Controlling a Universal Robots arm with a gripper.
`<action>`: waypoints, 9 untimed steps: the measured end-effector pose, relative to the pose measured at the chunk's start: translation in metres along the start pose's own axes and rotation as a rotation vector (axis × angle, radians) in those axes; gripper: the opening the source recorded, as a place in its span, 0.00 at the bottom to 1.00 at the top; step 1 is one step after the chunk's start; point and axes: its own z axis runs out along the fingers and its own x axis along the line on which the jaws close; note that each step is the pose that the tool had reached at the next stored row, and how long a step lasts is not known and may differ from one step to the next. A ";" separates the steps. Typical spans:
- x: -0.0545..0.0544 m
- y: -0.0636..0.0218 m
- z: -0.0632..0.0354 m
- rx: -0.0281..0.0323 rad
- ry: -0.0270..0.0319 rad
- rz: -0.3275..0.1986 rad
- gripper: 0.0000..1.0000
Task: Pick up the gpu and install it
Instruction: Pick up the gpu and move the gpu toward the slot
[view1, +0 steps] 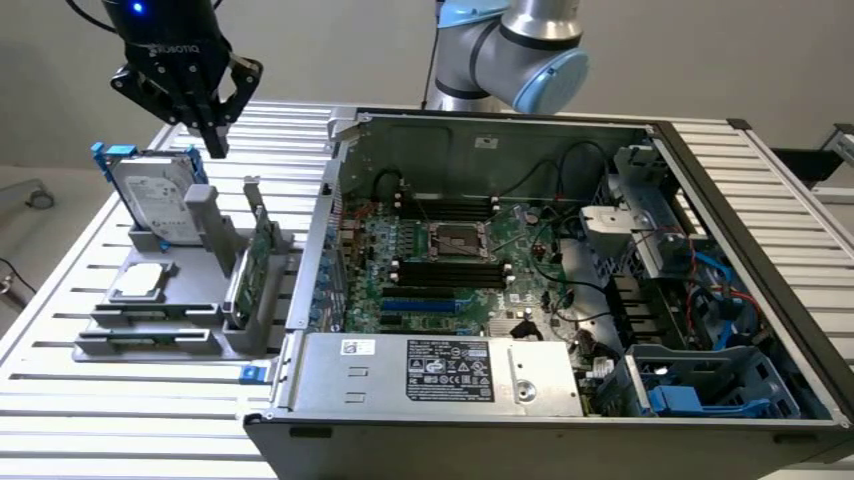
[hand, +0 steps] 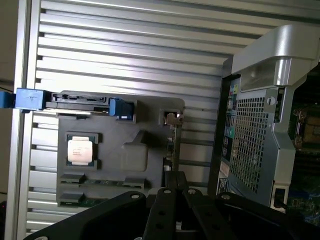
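Your gripper (view1: 214, 147) hangs in the air with its fingers pressed together and nothing between them. It is well above the grey holder (view1: 200, 330) on the slatted table (view1: 54, 400). The gpu (view1: 250, 268) stands on edge in that holder, green board upright, in the slot nearest the open case (view1: 694, 200). It is untouched and not yet installed. In the exterior view you see the fingertips above and towards that view's left of the gpu, closer to the top of the hard drive (view1: 151, 198), which stands upright in its blue frame at the holder's far end. From the wrist view you look straight down: the gpu (hand: 172, 142) shows as a thin edge running from its metal bracket towards the closed fingertips (hand: 175, 178). The tips sit roughly in line with that edge — above it, clearly apart. The cpu (hand: 82, 150) lies flat on the holder (hand: 135, 155) to one side, and the hard drive (hand: 75, 103) shows edge-on beyond it. The case wall (hand: 252, 130) stands just beside the holder.
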 end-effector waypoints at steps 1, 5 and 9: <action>0.000 0.0000 0.0000 0.0000 0.0000 0.000 0.11; 0.000 0.0000 0.0000 0.0000 0.0000 0.000 0.17; 0.000 0.0000 0.0025 0.0034 0.0003 0.000 0.30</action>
